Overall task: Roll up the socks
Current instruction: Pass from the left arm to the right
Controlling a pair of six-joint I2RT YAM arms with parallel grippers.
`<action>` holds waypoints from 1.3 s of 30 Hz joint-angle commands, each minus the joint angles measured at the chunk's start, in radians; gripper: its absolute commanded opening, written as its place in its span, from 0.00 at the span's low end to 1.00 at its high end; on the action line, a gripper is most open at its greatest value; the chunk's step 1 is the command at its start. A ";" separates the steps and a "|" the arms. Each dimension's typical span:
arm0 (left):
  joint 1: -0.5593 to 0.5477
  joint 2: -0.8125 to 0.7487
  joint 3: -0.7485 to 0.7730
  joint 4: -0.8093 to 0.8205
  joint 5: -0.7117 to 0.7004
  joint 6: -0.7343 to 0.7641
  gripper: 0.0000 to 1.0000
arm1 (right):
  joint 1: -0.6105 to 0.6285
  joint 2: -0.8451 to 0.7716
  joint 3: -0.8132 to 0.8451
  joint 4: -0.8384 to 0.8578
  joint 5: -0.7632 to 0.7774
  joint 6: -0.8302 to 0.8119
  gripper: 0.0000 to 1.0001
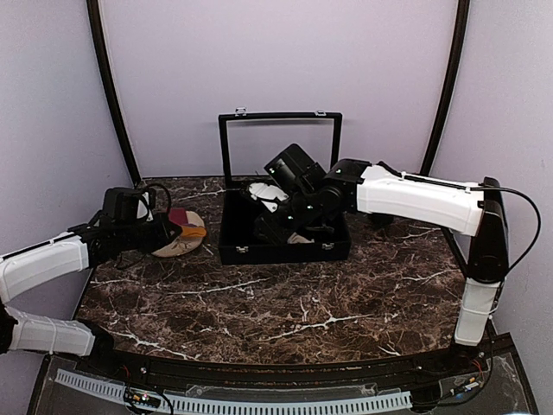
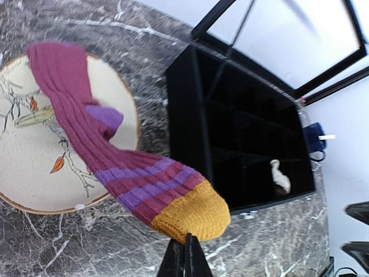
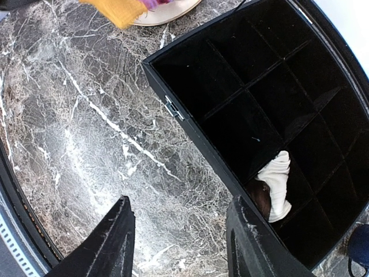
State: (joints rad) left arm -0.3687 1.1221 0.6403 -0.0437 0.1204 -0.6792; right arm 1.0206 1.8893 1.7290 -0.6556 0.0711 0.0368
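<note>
A maroon-purple sock (image 2: pixel 115 167) lies stretched across the tan leaf mat (image 2: pixel 34 167) and out over the marble. My left gripper (image 2: pixel 185 245) is shut on the edge of its orange end (image 2: pixel 193 213). From above, this sock (image 1: pixel 180 218) shows at the left, just ahead of the left gripper (image 1: pixel 170 232). The cream-beige sock (image 3: pixel 277 182) lies bunched in a front compartment of the black box (image 3: pixel 190 124). My right gripper (image 3: pixel 181 231) hangs open over the marble just outside the box's front wall, with nothing between its fingers.
The black divided box (image 1: pixel 285 252) stands mid-table with its glass lid (image 1: pixel 278 143) raised upright behind it. The right arm (image 1: pixel 415 197) reaches across over the box. A curved black frame borders the table on both sides.
</note>
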 commanded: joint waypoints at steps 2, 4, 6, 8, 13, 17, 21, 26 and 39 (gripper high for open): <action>0.003 -0.117 0.033 -0.112 0.094 0.037 0.00 | 0.023 -0.002 0.030 0.003 0.057 0.038 0.50; 0.002 -0.154 0.032 -0.128 0.155 0.035 0.00 | 0.029 -0.013 0.021 0.003 0.077 0.067 0.50; 0.003 -0.196 0.027 -0.131 0.214 0.031 0.00 | 0.038 -0.031 0.005 0.007 0.100 0.098 0.50; 0.003 -0.243 0.036 -0.170 0.245 0.035 0.00 | 0.055 -0.054 -0.018 0.016 0.126 0.132 0.50; 0.002 -0.374 0.096 -0.316 0.263 0.084 0.00 | 0.108 -0.092 -0.052 0.014 0.193 0.206 0.51; 0.002 -0.483 0.143 -0.413 0.273 0.118 0.00 | 0.160 -0.091 -0.033 -0.024 0.269 0.243 0.51; 0.001 -0.579 0.186 -0.446 0.268 0.120 0.00 | 0.196 -0.105 -0.025 -0.042 0.346 0.270 0.51; 0.001 -0.637 0.253 -0.471 0.309 0.121 0.00 | 0.201 -0.129 -0.012 -0.053 0.412 0.241 0.52; 0.001 -0.526 0.215 -0.402 0.534 -0.001 0.00 | 0.148 -0.357 -0.147 -0.068 0.512 0.219 0.55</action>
State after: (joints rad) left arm -0.3691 0.5529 0.9298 -0.5076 0.5453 -0.6075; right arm 1.1931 1.6421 1.6558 -0.7322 0.5484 0.2409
